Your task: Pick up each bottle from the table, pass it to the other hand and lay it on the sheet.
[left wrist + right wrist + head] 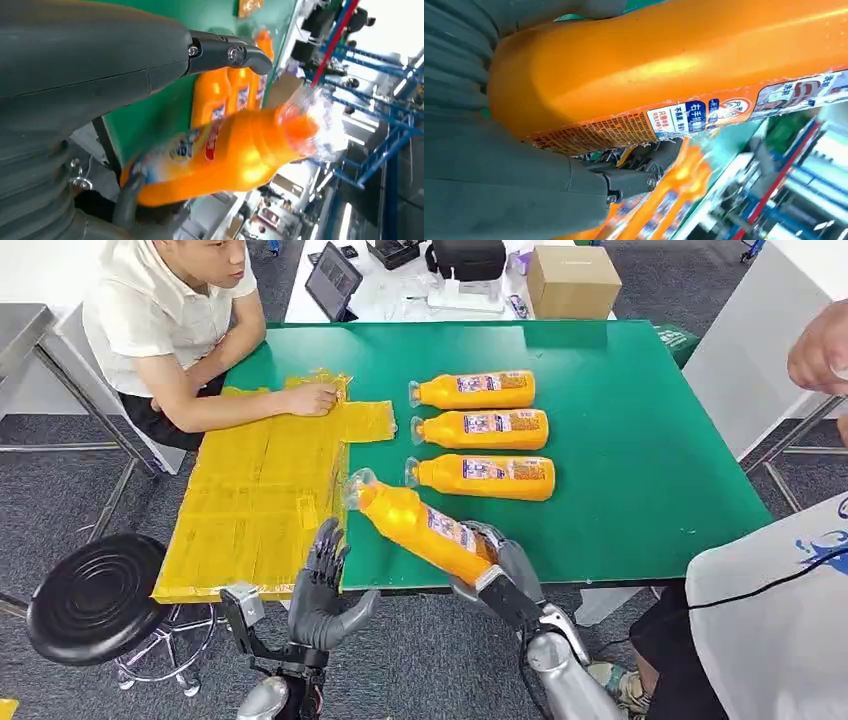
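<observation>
bottle [425, 525], full of liquid detergent, looks heavy, rigid and slick; the right hand [500, 565] grips its base over the bench [640, 440] edge. the left hand [325, 585] waits empty with fingers spread, best taking the mid-body beside the label.

The left hand [100, 65] is taking up the upper left of the frame, its grey thumb [230, 54] reaching toward the centre with nothing in its grasp. A blurred orange bottle [225, 155] is lying across the middle of the frame, its clear cap end [312, 125] pointing right. Behind it, more orange bottles [235, 92] are lying side by side on the green table [150, 117].
</observation>
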Robot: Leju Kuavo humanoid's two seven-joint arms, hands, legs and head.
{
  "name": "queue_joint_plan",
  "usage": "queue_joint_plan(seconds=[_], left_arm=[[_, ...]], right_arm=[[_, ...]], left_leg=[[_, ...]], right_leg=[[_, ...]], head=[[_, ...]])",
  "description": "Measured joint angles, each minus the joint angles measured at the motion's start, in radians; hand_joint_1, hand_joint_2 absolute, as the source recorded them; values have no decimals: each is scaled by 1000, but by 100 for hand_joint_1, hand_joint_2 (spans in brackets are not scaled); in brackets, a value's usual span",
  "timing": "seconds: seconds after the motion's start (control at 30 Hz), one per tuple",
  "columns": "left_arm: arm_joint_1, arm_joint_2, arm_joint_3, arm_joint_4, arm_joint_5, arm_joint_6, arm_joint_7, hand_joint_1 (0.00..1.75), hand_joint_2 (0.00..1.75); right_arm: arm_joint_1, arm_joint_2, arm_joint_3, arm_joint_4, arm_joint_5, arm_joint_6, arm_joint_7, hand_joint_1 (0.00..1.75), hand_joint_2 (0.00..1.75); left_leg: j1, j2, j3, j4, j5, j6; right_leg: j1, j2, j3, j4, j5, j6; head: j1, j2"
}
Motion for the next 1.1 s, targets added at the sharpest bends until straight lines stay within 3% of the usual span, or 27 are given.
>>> queue_joint_plan(seconds=[0.03,0.07,0.17,0.23,0.3,0.5,0.67,0.7,0.73,0.77,0.8,0.83,0.87,0.9,1.07,1.1], left_arm=[[-7,-1,1,4,13,0,20,0,175],[-12,-1,2,8,32,0,37,0,175],[-26,-5,3,20,89,-8,58,0,175],[-40,-6,3,27,105,-15,59,0,175],[-55,-7,2,35,115,-17,58,0,175],[-85,-20,-6,58,183,-42,60,0,175],[-87,-23,-9,64,200,-53,60,0,175],[-87,-23,-10,64,202,-54,61,2,175],[-88,-23,-11,64,209,-54,61,136,175],[-89,-23,-13,64,215,-57,59,120,175],[-89,-23,-13,64,220,-57,58,0,175],[-89,-23,-14,63,220,-57,54,14,175],[-89,-23,-15,63,222,-60,52,49,175],[-89,-23,-15,63,223,-63,50,117,175],[-81,-23,-19,51,230,-100,44,117,175],[-79,-23,-20,50,228,-100,43,138,175]], right_arm=[[-1,10,15,-2,-4,2,-3,157,175],[-1,18,30,-8,-5,2,-7,175,175],[0,29,77,-26,-13,2,-27,175,175],[0,28,112,-31,-16,11,-46,171,175],[0,27,146,-31,-25,22,-69,154,175],[-10,8,230,-32,-105,4,-84,157,175],[-19,-2,259,-32,-113,1,-84,141,175],[-19,-2,262,-31,-115,3,-84,150,175],[-19,-2,264,-30,-119,8,-84,161,175],[-21,-2,265,-25,-123,17,-84,173,175],[-26,-2,265,-17,-123,23,-84,173,175],[-31,1,265,-5,-129,37,-84,175,175],[-35,2,264,4,-138,58,-85,175,175],[-37,4,263,13,-144,78,-84,175,175],[-39,15,261,34,-130,116,-56,175,175],[-39,18,261,37,-129,118,-51,175,175]], left_leg=[[0,0,0,0,0,0],[0,-1,0,0,0,0],[0,0,0,0,0,0],[0,0,-1,0,0,0],[0,-1,-1,0,0,0],[0,0,-1,0,0,0],[0,0,-1,0,0,0],[0,0,-1,0,0,0],[0,0,-1,0,0,0],[0,0,-1,0,0,0],[0,0,-1,0,0,0],[0,0,-1,0,0,0],[0,0,-1,0,0,0],[0,0,-1,0,0,0],[0,-1,-2,0,0,0],[0,0,-2,0,0,0]], right_leg=[[0,0,0,0,0,0],[0,0,0,0,0,0],[0,0,-1,0,0,0],[0,0,-1,0,0,0],[0,0,-1,0,0,0],[0,0,-1,0,0,0],[0,0,-1,0,0,0],[0,0,-2,0,0,0],[0,0,-2,0,0,0],[0,0,-2,0,0,0],[0,0,-2,0,0,0],[0,0,-2,0,0,0],[0,0,-2,0,0,0],[0,0,-2,0,0,0],[0,0,-2,0,0,0],[0,0,-2,0,0,0]], head=[[0,0],[0,0],[0,0],[0,0],[0,0],[0,0],[0,0],[0,0],[0,0],[0,0],[0,0],[0,0],[0,0],[0,0],[0,0],[0,0]])
